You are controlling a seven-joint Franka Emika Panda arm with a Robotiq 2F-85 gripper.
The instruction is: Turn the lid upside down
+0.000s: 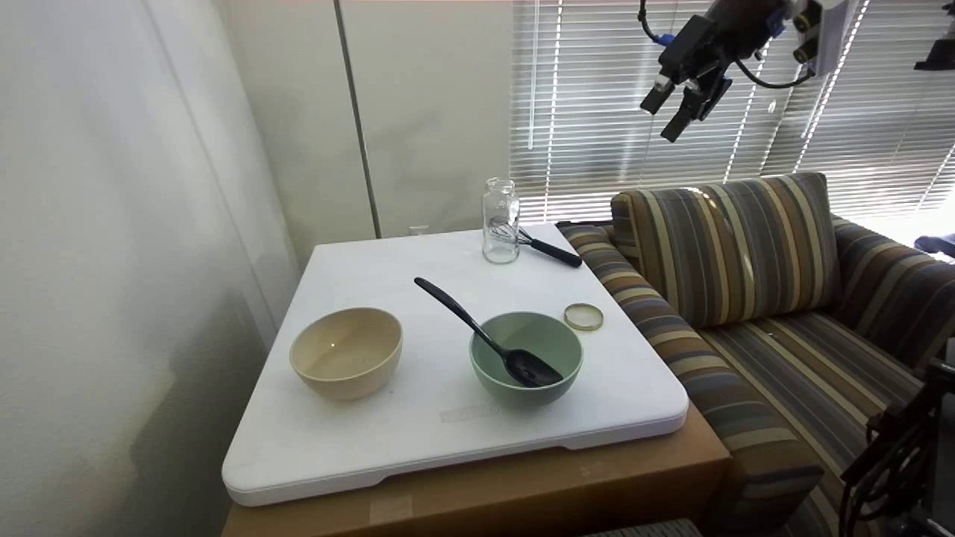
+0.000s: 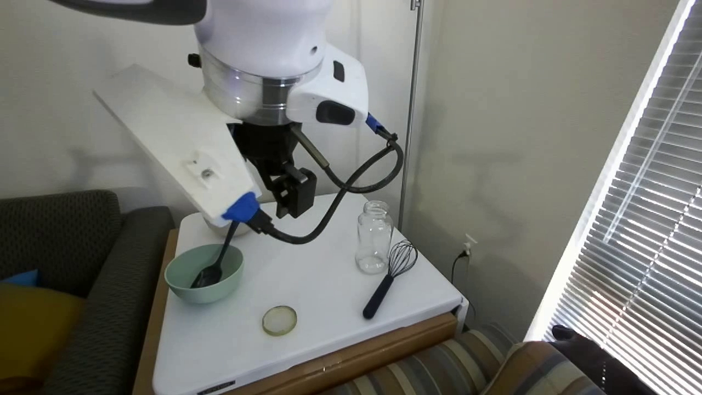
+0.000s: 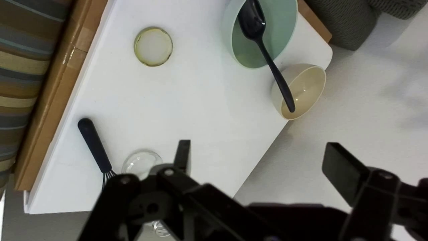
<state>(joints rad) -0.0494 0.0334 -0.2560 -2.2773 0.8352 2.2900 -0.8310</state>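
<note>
The lid (image 1: 583, 317) is a small flat pale disc with a thin yellowish-green rim. It lies flat on the white table, and its rim seems to stand up around the disc. It also shows in an exterior view (image 2: 279, 321) and at the upper left of the wrist view (image 3: 153, 46). My gripper (image 1: 661, 119) is high above the table and well apart from the lid. In the wrist view the two fingers (image 3: 259, 147) are wide apart with nothing between them. In an exterior view the gripper (image 2: 296, 198) is partly hidden by its mount and cable.
A teal bowl (image 1: 492, 373) holding a black spoon (image 1: 531, 367) stands beside the lid. A cream bowl (image 1: 347, 354) stands farther off. A glass jar (image 2: 374, 241) and a whisk (image 2: 378, 296) are at the opposite end of the table. A striped armchair (image 1: 716, 261) adjoins the table.
</note>
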